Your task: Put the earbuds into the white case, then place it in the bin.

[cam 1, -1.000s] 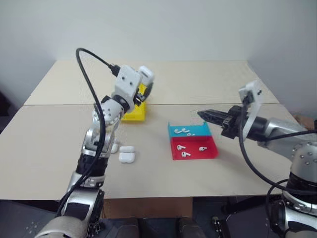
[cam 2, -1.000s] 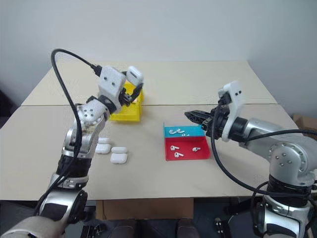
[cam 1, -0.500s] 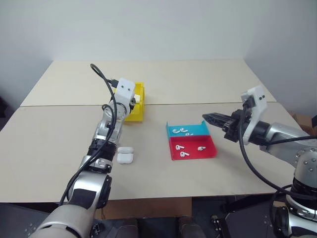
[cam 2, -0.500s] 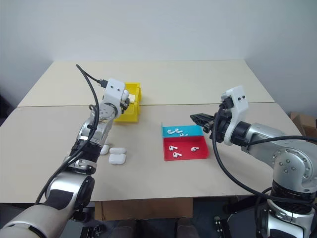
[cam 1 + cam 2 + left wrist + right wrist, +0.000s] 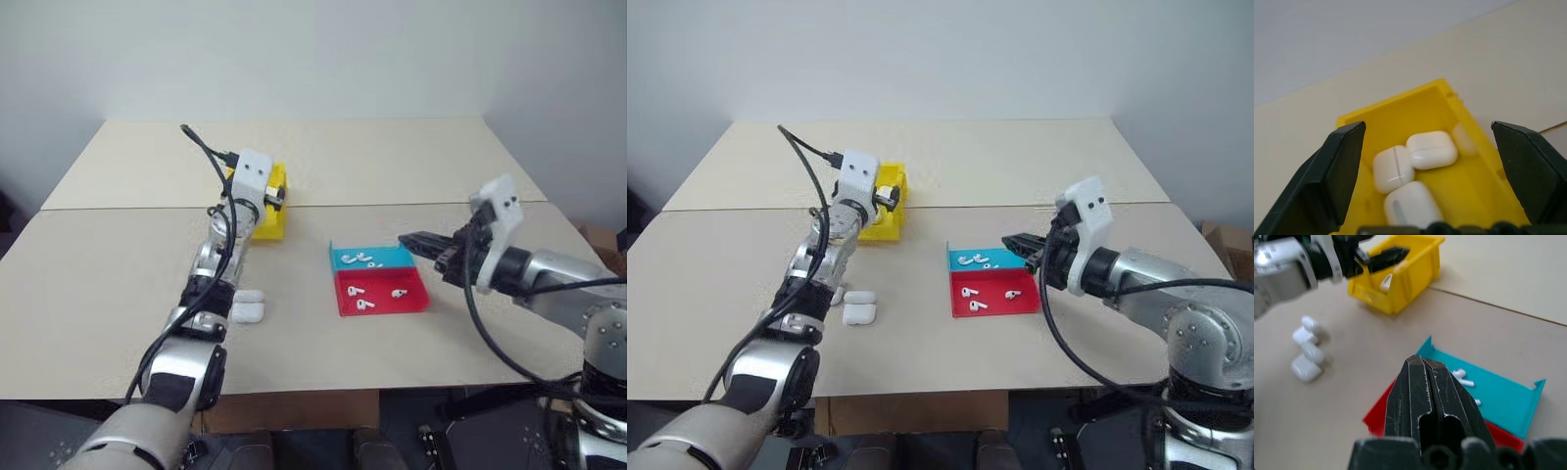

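Observation:
The yellow bin stands left of centre on the table. My left gripper hangs open and level over the bin's near end, nothing between its fingers. Three white cases lie inside the bin, all shut, touching one another. My right gripper is shut and empty, hovering at the right end of the blue tray. Several earbuds lie in the blue tray, and three more earbuds in the red tray.
Some loose white cases lie on the table near my left forearm, in front of the bin. A seam between two tabletops runs across behind the trays. The red and blue trays touch each other.
My left gripper came down and forward to the bin with a white case and opened; the case now lies in the bin. The right gripper stayed shut by the blue tray.

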Available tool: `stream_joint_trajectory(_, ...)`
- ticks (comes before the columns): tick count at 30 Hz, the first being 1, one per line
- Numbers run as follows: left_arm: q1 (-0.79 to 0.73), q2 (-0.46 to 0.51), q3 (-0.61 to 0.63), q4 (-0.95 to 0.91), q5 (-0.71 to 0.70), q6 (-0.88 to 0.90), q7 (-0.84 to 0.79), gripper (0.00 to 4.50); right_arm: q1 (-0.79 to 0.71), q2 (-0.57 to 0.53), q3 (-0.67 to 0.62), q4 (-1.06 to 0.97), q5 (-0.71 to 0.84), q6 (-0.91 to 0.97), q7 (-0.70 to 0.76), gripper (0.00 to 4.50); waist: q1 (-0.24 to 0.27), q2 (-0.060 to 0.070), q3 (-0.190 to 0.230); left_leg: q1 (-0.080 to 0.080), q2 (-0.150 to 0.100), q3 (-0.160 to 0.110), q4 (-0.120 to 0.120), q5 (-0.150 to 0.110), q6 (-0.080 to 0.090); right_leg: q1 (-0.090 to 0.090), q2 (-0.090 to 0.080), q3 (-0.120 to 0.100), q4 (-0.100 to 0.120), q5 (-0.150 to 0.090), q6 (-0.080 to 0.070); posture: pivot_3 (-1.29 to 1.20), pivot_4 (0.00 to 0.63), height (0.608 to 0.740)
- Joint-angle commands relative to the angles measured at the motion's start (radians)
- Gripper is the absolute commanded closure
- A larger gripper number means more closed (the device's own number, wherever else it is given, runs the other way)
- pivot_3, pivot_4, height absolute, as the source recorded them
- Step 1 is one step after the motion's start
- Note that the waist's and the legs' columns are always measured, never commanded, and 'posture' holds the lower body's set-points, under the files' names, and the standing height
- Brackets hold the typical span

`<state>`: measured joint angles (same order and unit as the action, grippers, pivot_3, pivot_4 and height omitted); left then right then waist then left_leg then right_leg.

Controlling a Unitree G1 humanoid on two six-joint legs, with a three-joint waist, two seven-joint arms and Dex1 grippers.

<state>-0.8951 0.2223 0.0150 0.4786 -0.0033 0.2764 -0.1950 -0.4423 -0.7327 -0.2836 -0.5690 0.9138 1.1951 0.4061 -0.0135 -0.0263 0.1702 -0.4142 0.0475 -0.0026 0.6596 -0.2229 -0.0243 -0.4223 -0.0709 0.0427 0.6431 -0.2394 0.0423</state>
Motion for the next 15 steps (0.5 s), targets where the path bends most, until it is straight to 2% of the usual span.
stream_joint_trajectory(1, 0.075, 0.043, 0.054, -0.274, -0.176, 0.068, -0.195, 0.01, 0.07, -0.097, 0.009, -0.105, -0.089, -0.156, 0.11, 4.5, -0.003, 0.0, 0.0, -0.001, 0.0, 0.0, 0.0, 0.0, 0.0, -0.001, 0.0, 0.0, 0.0, 0.0, 0.0, 0.0, 0.15, 0.74)
stream_joint_trajectory(4, 0.166, 0.125, 0.066, -0.448, -0.27, 0.143, -0.328, 0.01, 0.157, -0.176, -0.009, -0.128, -0.157, -0.273, 0.215, 4.5, -0.004, 0.0, 0.0, 0.001, 0.0, 0.0, 0.0, 0.0, 0.0, 0.0, 0.0, 0.0, 0.001, 0.0, 0.0, 0.0, 0.15, 0.74)
stream_joint_trajectory(8, 0.388, 0.356, 0.158, -0.697, -0.499, 0.238, -0.639, 0.01, 0.34, -0.262, -0.139, -0.11, -0.251, -0.51, 0.46, 4.5, -0.017, 0.0, 0.0, 0.007, 0.001, 0.002, -0.001, 0.0, 0.0, 0.003, 0.001, 0.002, 0.002, -0.001, 0.0, 0.0, 0.15, 0.74)
stream_joint_trajectory(12, 0.576, 0.535, 0.219, -0.743, -0.536, 0.167, -0.842, 0.01, 0.502, -0.267, -0.263, -0.052, -0.344, -0.728, 0.639, 4.5, -0.01, 0.0, 0.0, 0.01, 0.002, 0.002, 0.0, 0.0, 0.0, 0.006, 0.001, 0.002, 0.002, -0.002, 0.003, 0.0, 0.15, 0.74)
stream_joint_trajectory(15, 0.71, 0.631, 0.312, -0.751, -0.584, 0.128, -0.992, 0.01, 0.588, -0.298, -0.354, 0.021, -0.385, -0.794, 0.755, 4.5, 0.0, 0.0, 0.0, 0.012, 0.002, 0.002, 0.001, 0.0, -0.001, 0.009, 0.001, 0.001, 0.0, -0.005, 0.007, 0.0, 0.15, 0.74)
